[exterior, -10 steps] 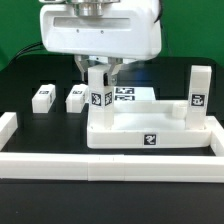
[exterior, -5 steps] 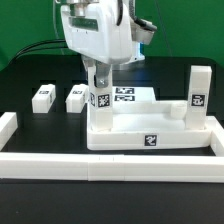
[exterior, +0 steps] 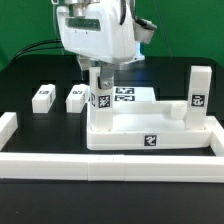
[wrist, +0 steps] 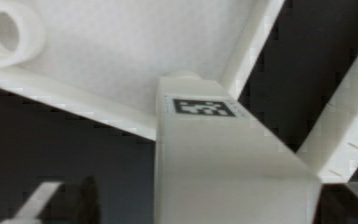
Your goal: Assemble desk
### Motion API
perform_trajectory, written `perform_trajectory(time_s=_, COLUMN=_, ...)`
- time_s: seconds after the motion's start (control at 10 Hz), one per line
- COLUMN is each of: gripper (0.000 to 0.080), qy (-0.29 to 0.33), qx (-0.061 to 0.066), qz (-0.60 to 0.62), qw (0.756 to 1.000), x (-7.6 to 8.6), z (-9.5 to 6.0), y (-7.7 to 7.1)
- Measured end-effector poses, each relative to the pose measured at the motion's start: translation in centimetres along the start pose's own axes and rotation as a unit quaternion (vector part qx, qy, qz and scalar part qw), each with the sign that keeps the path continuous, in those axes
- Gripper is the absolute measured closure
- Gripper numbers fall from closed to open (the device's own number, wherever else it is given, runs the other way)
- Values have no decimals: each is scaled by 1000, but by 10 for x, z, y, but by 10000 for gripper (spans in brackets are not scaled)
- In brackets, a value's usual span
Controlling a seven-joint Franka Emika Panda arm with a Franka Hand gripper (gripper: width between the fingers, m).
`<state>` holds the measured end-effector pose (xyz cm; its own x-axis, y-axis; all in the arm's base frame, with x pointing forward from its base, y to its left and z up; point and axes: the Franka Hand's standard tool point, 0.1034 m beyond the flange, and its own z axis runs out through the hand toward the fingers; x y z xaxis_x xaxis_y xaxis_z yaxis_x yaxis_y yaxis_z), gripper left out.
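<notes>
While fingers (exterior: pixel 97 73) straddle upright leg (exterior: pixel 100 101) at tabletop (exterior: pixel 125 138) corner, centre-left of frame, they are apart, not clamped on leg.

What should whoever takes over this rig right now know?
Claw: open, straddling the leg under the claw; the wrist view shows gaps beside it.
Tabletop: sockets up, against the right border rail.
Done: the leg under the claw and the other standing leg are upright at tabletop corners; tightness not visible.
Left: two loose legs lie on the table at the exterior view's left; mount both in the remaining corners.
</notes>
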<state>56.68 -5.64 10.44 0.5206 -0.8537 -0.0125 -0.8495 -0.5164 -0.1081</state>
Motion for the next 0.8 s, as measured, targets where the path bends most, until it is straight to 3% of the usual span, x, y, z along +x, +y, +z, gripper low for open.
perform_trajectory(time_s=0.1, gripper=166, qy=2, qx=-3, qz=-72, qw=997, x=-2, z=1, y=-2)
perform_trajectory(time_s=0.3, gripper=153, qy=1, qx=-3, qz=-154, qw=988, x=-8, z=1, y=-6)
perform_trajectory(time_s=0.8, gripper=151, qy=0, qx=-2, qz=-398, qw=917, x=-5, z=-1, y=-7)
